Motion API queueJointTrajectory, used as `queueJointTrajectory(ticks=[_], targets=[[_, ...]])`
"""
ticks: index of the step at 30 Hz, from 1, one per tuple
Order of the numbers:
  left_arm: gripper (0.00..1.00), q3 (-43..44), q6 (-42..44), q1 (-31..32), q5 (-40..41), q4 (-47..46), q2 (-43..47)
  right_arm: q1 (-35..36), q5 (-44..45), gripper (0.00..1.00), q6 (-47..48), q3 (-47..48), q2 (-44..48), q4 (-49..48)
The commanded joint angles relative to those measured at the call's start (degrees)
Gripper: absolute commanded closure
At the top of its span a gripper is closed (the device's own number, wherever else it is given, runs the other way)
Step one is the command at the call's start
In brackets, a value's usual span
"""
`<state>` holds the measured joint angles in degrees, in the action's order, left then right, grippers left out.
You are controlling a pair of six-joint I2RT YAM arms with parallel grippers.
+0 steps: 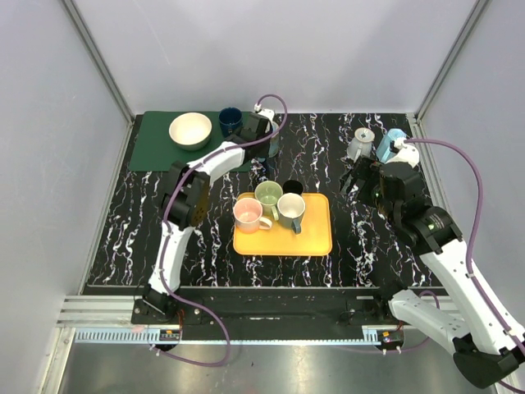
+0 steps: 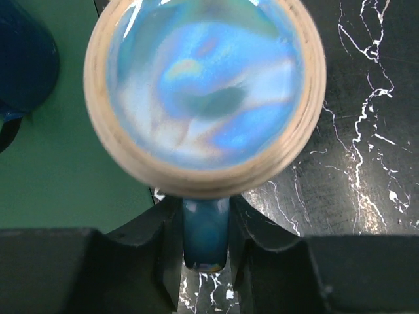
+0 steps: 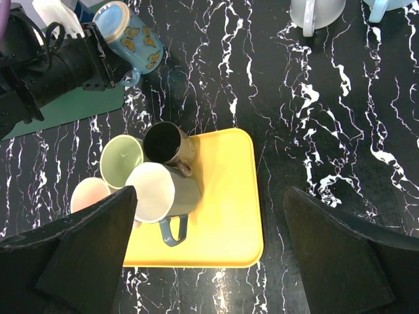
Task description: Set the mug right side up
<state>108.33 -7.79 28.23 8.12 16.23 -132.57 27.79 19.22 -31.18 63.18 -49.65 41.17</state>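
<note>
The mug (image 3: pixel 131 36) is light blue with butterflies, and its beige-ringed base faces upward. In the left wrist view that base (image 2: pixel 206 91) fills the frame, with the blue handle (image 2: pixel 206 229) pinched between the black fingers. My left gripper (image 2: pixel 206 245) is shut on this handle, at the green mat's right edge (image 1: pixel 267 138). I cannot tell whether the mug touches the surface. My right gripper (image 3: pixel 209 196) is open and holds nothing. It hovers over the table right of the yellow tray (image 1: pixel 358 176).
The yellow tray (image 1: pixel 316 238) carries several mugs: pink (image 1: pixel 247 214), green (image 1: pixel 268 194), black (image 1: pixel 293 188), grey (image 1: pixel 291 209). A cream bowl (image 1: pixel 189 130) and a dark blue cup (image 1: pixel 230 121) sit on the green mat (image 1: pixel 156 148). Grey (image 1: pixel 359 145) and light blue (image 1: pixel 390 144) mugs stand inverted at back right.
</note>
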Motion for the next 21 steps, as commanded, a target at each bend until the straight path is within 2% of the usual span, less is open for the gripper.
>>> queueJointTrajectory(ticks=[1,9,14,15,16,19,21], targets=[[0.59,-4.44,-1.35,0.16,-0.04,-8.13,8.63,-0.02,-1.12,0.0,-0.37,-0.86,1.04,-2.32],[0.39,-8.84,-0.91,1.65,3.82,-10.51,16.99,-0.1,-2.52,0.0,-0.64,-2.27,0.96,-2.23],[0.29,-11.21,-2.31,2.62,9.62,-11.13,29.63,-0.02,-5.76,0.02,2.52,-3.58,-4.13,-3.72],[0.21,-12.52,-2.84,3.32,13.38,-11.13,31.65,-0.1,-6.47,0.03,3.31,-3.76,-6.84,-3.99],[0.01,-13.32,-3.8,3.67,15.15,-10.87,36.11,-0.02,-7.18,0.05,3.49,-3.85,-8.26,-5.12],[0.01,-18.93,-7.04,4.73,16.49,-9.47,45.78,-0.02,-11.21,0.05,4.28,-4.64,-12.39,-8.81],[0.01,-25.06,-9.69,4.73,13.52,-7.71,50.9,0.24,-13.94,0.06,6.29,-3.33,-15.29,-8.56]])
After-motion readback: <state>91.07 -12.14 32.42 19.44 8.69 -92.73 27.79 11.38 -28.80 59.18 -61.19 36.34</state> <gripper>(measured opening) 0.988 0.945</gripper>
